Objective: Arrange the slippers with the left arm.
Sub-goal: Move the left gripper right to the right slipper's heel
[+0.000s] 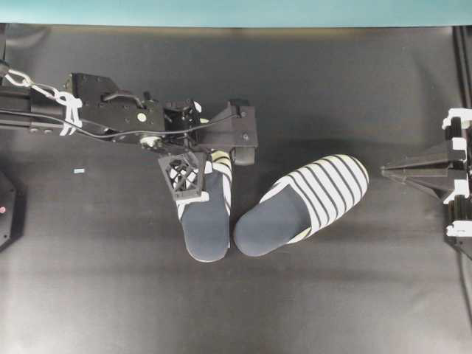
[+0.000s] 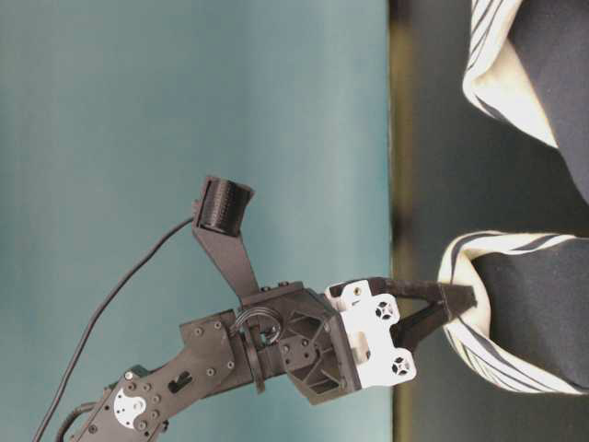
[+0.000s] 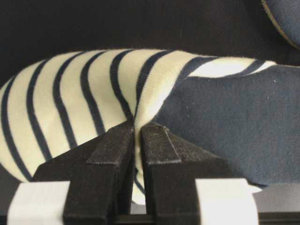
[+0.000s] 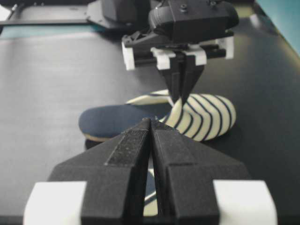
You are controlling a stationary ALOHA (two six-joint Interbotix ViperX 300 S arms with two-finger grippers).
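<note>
The black table (image 1: pixel 110 295) is filling nearly the whole overhead view, with a teal strip running along the top edge. The left arm (image 1: pixel 110 110) is reaching in from the upper left of that frame toward the centre, and the two slippers are lying just below it.

The right-hand slipper (image 1: pixel 306 203) is sitting free at centre right, slanted, its striped toe pointing toward the upper right and its dark heel toward the lower left. The left-hand slipper (image 1: pixel 206 214) is lying nearly vertical in the frame, toe up and mostly hidden under the wrist. Their heels are just beside each other near the lower centre; whether they are touching I cannot tell.

The left gripper (image 3: pixel 137 133) is clamping together on the rim of the striped toe cover of the left-hand slipper, the fabric pinching up into a ridge between the black fingers (image 3: pixel 112 145) at the bottom centre of the wrist view. The right gripper (image 4: pixel 151 136) is resting with its jaws together and holding nothing, at the far right edge of the overhead frame.

The step in hand looks like the repositioning of the gripped slipper. The next move probably calls for dragging or turning it until the two are lying parallel, while keeping the pinch firm on soft cloth that could slip out.
</note>
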